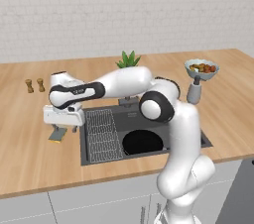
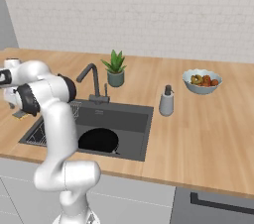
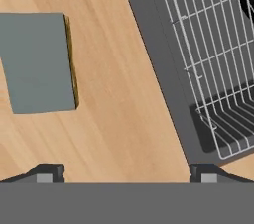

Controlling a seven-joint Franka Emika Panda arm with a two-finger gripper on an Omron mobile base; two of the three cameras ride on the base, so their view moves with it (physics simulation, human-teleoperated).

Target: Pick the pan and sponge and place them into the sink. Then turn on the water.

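The black pan (image 1: 143,142) (image 2: 98,140) lies in the sink (image 1: 208,143) (image 2: 134,154), to the right of the wire rack (image 1: 104,134) (image 3: 213,44). The grey-teal sponge (image 1: 58,134) (image 3: 39,62), yellow along its edge, lies flat on the wooden counter just left of the sink rim (image 3: 158,69). My gripper (image 1: 63,129) (image 3: 126,173) hangs open over the counter, just above the sponge and slightly to its sink side, with nothing between its fingertips (image 3: 49,172). No water falls from the dark faucet (image 2: 92,82).
Two small brown shakers (image 1: 34,85) stand at the back left of the counter. A potted plant (image 2: 115,69) sits behind the sink. A soap dispenser (image 2: 166,101) and a fruit bowl (image 2: 201,80) stand to its right.
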